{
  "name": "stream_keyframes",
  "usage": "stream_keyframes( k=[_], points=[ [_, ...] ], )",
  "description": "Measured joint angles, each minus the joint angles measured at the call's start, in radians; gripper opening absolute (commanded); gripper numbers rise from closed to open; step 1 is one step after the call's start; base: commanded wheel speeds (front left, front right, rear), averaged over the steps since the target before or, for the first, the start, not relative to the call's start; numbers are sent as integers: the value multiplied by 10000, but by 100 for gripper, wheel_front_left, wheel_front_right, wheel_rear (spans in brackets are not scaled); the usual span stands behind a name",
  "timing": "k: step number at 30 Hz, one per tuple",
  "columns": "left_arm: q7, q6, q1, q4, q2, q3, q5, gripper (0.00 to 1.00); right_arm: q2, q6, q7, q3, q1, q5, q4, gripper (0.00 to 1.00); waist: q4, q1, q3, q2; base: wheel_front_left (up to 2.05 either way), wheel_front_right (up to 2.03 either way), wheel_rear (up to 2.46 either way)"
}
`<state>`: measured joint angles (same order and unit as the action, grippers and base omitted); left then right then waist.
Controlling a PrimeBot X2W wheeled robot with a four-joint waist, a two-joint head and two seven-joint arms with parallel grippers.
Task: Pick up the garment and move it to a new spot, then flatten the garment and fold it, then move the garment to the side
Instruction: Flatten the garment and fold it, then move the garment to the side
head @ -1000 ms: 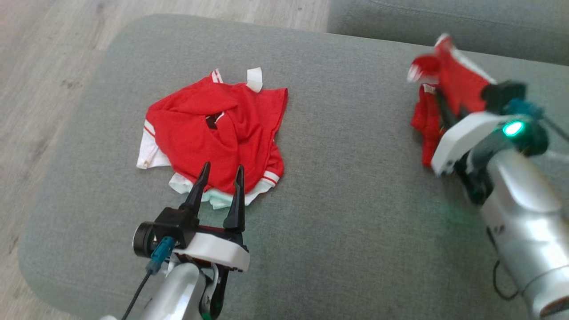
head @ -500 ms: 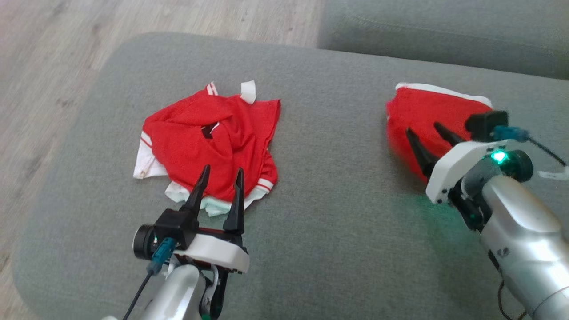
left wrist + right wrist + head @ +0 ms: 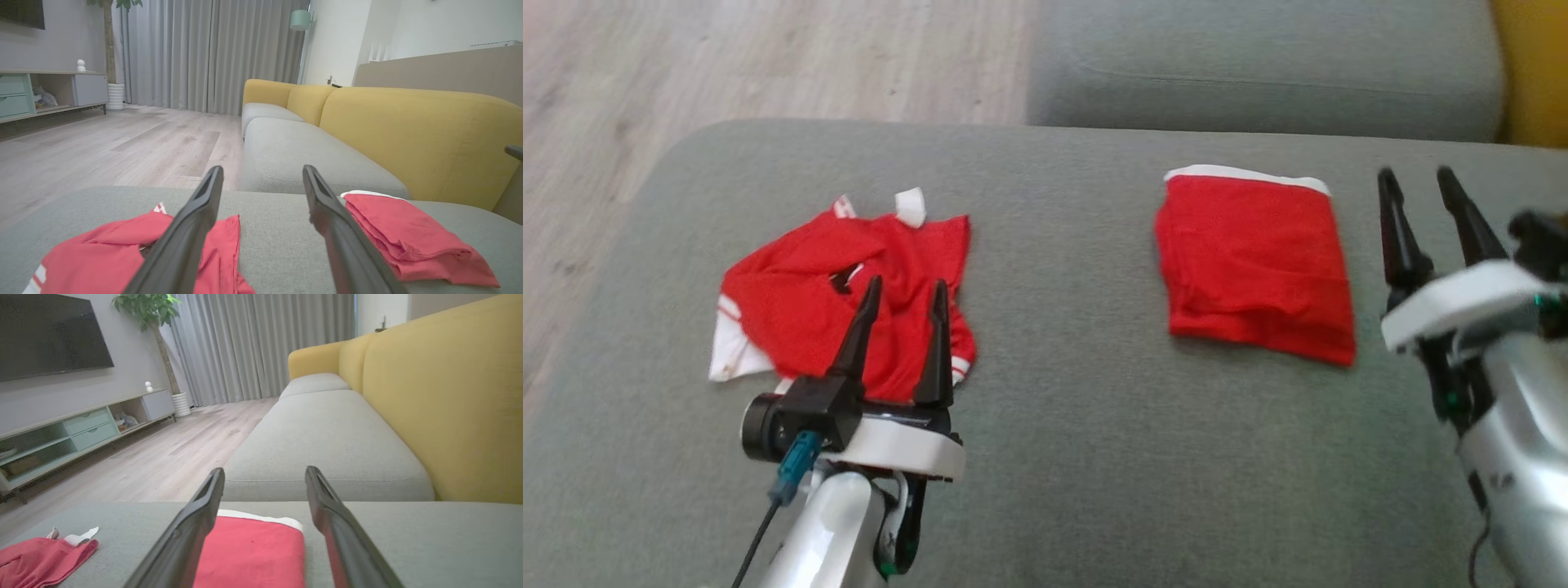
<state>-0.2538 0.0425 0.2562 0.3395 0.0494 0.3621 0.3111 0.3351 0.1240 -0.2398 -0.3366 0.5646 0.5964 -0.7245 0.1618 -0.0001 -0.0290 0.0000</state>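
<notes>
The garment [image 3: 1254,261], red with a white band on its far edge, lies folded flat on the right half of the grey seat cushion [image 3: 1062,425]. It also shows in the left wrist view [image 3: 408,241] and the right wrist view [image 3: 253,555]. My right gripper [image 3: 1414,173] stands open just right of it, touching nothing, its fingers [image 3: 192,522] spread above bare cushion. My left gripper [image 3: 907,283] is open and empty over the near edge of a crumpled red-and-white garment [image 3: 841,302] on the left, which both wrist views show too [image 3: 102,253] [image 3: 41,555].
A second grey cushion [image 3: 1258,73] lies beyond this one, with the yellow backrest [image 3: 1535,73] at the far right. Wooden floor [image 3: 686,65] runs past the cushion's left and far-left edges. Bare cushion lies between the two garments and in front of them.
My right gripper opened and let go of the garment, which dropped from a raised bunch to lie folded flat; the gripper then drew off to its right. The head camera shifted; my left gripper rose a little.
</notes>
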Motion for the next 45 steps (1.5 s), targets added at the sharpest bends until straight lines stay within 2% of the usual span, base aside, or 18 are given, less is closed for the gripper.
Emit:
stream_keyframes(
  k=[4,8,12,16,23,24,25,26,29,32,40,45],
  points=[
    [0,-71,-156,-194,2,-161,-130,100,-458,0,-94,1348,-1281,-1243,984,100,-359,0,99,0,0,0,0],
    [0,-169,-542,-573,-4,-445,-140,100,-1611,0,-111,2978,-2904,-2573,2717,100,-665,0,176,0,0,0,0],
    [0,-176,-1136,-752,-13,-644,-355,100,-2539,0,-111,3576,-4338,-3519,3967,100,-880,0,181,0,0,0,0],
    [0,-173,-1439,-704,-12,-1001,-502,100,-2752,0,-111,3825,-4941,-3795,4420,100,-899,0,190,0,0,0,0],
    [2,-251,-1321,-744,-13,-970,-596,100,-2838,0,46,3960,-4833,-4165,4801,100,-753,1,-128,0,0,0,0],
    [0,-249,-1251,-782,-13,-907,-589,100,-2836,0,159,3973,-4719,-4301,4801,76,-716,1,-219,0,0,0,0],
    [0,-249,-1149,-832,-13,-811,-585,100,-2821,0,255,3981,-4550,-4428,4803,28,-675,0,-331,0,0,0,0],
    [0,-249,-1003,-880,-13,-696,-585,100,-2788,0,326,4010,-4308,-4556,4801,0,-623,1,-467,0,0,0,0],
    [0,-249,-445,-1003,-27,-370,-550,100,-2543,0,677,4188,-3260,-4602,4617,0,-412,2,-935,0,0,0,0],
    [0,-173,62,-1154,-38,-303,-554,100,-2002,0,1087,4033,-2014,-4673,3885,0,-175,3,-1480,0,0,0,0],
    [0,-192,577,-1112,-75,355,-290,100,-1172,0,1344,4159,473,-4813,610,0,811,3,-2529,0,0,0,0],
    [0,-146,609,-1112,-73,568,-280,100,-1116,0,1344,4050,1457,-5097,-1383,0,1187,4,-2910,-1,0,0,0]
  ],
)
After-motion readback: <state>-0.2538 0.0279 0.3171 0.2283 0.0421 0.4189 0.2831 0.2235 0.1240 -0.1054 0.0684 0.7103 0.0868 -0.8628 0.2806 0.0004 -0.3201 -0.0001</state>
